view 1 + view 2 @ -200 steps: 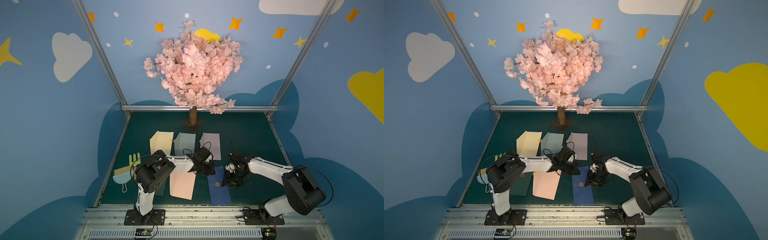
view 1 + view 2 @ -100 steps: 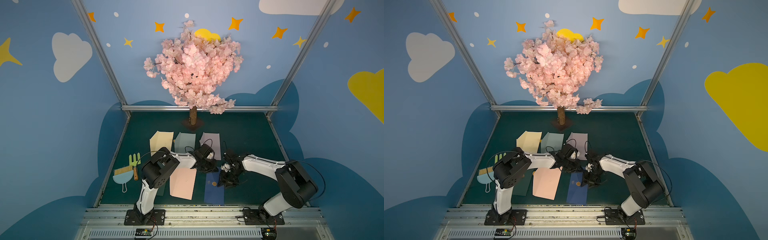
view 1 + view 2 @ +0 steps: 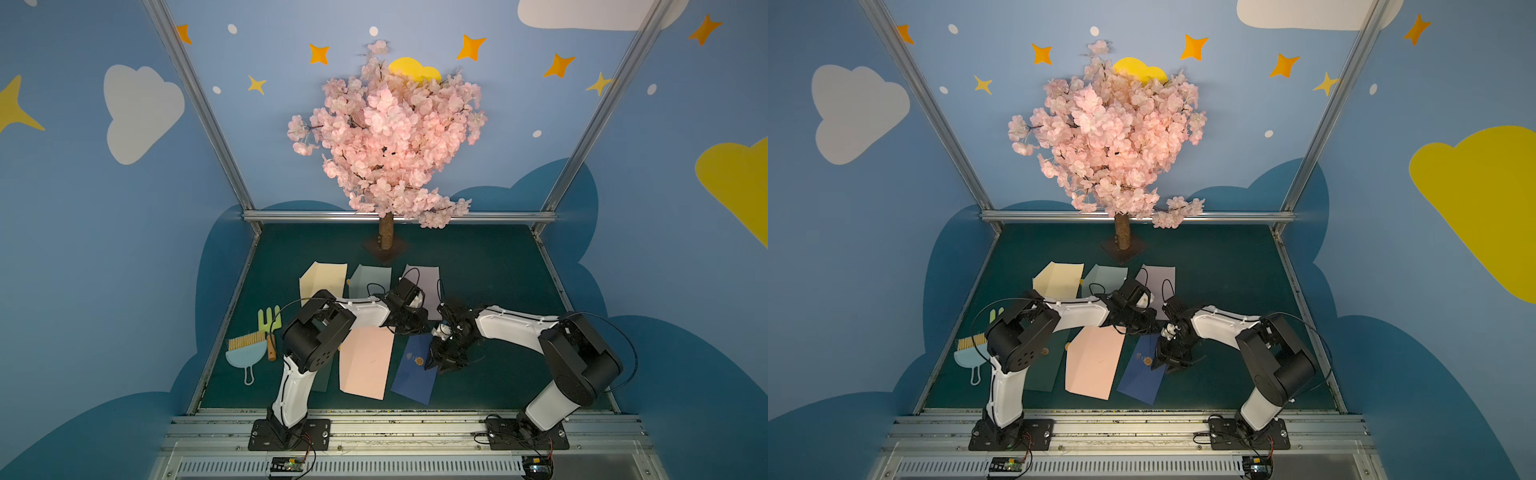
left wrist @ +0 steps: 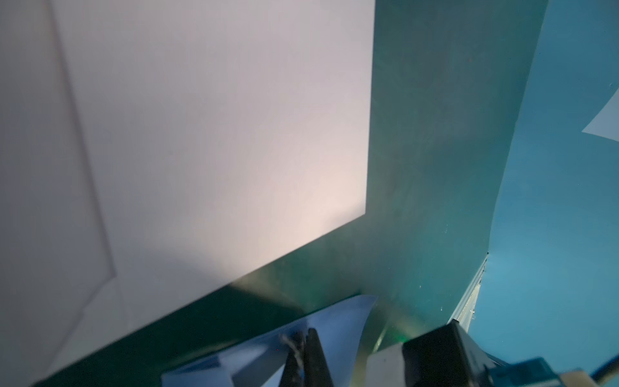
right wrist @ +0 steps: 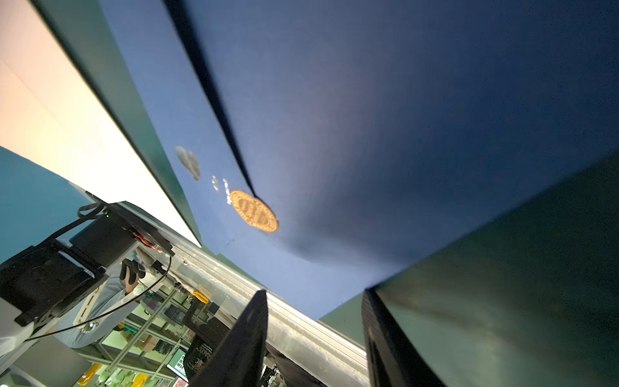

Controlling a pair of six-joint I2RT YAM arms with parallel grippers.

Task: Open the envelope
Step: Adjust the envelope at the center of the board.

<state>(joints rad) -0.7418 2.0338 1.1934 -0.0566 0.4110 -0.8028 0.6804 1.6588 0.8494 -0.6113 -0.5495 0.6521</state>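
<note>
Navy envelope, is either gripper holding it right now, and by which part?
The left gripper is shut on the navy envelope, apparently pinching its far edge, the end away from the robot bases. The right gripper has its jaws apart and holds nothing.

Blue walls [image 3: 104, 249] with painted clouds [image 3: 141, 108] and stars [image 3: 471, 47], pink blossom tree [image 3: 386, 137], green floor [image 3: 478, 266]

Matt navy paper envelope [image 3: 412, 380], embossed metallic-gold seal [image 5: 254, 211]

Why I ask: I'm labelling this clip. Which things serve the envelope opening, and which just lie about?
In the job: navy envelope, gold seal, left gripper, right gripper.
Lying about: pink envelope, cream envelope, grey-green envelope, lilac envelope, dustpan, green rake, blossom tree.
</note>
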